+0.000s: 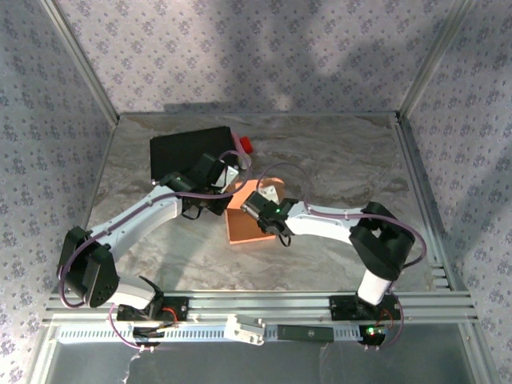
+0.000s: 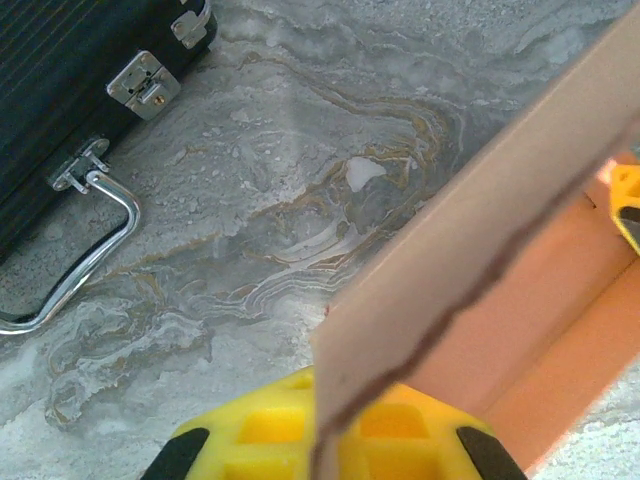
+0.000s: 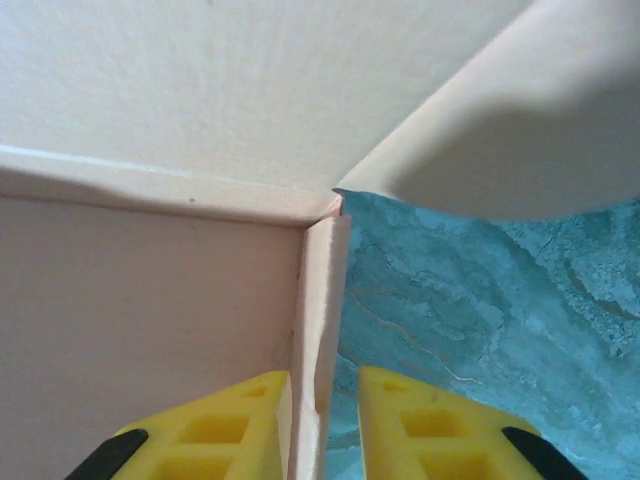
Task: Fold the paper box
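Grey marbled table (image 1: 344, 160), floral-papered walls (image 1: 240, 48), black case (image 1: 180, 152) upper left. At centre frame sits the paper box (image 1: 244, 228), thin matte salmon card. Left gripper (image 2: 325, 440) pinches one raised flap; right gripper (image 3: 325, 430) straddles a box side, slightly spread.

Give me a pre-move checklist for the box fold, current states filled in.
1. Left gripper shut on a paper box panel: ok.
2. Right gripper clamped on the box wall: not ok, gap on one side.
3. Black case apart from the box: ok.
4. All flaps tucked: cannot tell.
5. Wrists clear of each other: ok, though crowded over the box.
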Tool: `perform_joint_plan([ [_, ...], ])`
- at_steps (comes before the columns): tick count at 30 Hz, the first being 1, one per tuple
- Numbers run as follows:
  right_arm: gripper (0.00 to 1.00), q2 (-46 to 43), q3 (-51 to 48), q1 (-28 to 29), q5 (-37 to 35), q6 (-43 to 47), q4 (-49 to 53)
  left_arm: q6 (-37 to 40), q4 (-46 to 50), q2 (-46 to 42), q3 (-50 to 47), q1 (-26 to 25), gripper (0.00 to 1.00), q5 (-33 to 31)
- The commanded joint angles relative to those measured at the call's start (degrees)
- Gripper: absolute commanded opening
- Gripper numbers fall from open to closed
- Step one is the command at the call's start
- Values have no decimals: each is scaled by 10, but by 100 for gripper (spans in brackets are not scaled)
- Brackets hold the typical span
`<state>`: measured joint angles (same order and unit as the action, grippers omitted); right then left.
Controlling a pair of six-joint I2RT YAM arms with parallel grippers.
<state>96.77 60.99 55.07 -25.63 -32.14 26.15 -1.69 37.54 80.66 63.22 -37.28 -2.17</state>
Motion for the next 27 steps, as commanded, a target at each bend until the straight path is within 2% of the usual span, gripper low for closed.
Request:
perform_joint_plan([
  [1,29,-34,-5,-7,16,6,-1,5,10,-12,7,1,0,7],
  [9,34,-100,-16,-18,23,15,7,9,9,-13,6,0,0,10],
  [12,34,-152,-42,-55,37,51,-20,14,10,-12,6,1,0,11],
  [16,36,-204,-66,-154,170,131,-76,20,10,-10,5,1,0,14],
  [20,44,-195,-37,-229,294,207,-67,25,6,-10,4,5,0,17],
  [24,47,-157,5,-245,373,273,-34,28,5,-6,4,10,0,23],
  [27,46,-146,16,-238,385,307,-21,32,6,-2,6,11,0,24],
])
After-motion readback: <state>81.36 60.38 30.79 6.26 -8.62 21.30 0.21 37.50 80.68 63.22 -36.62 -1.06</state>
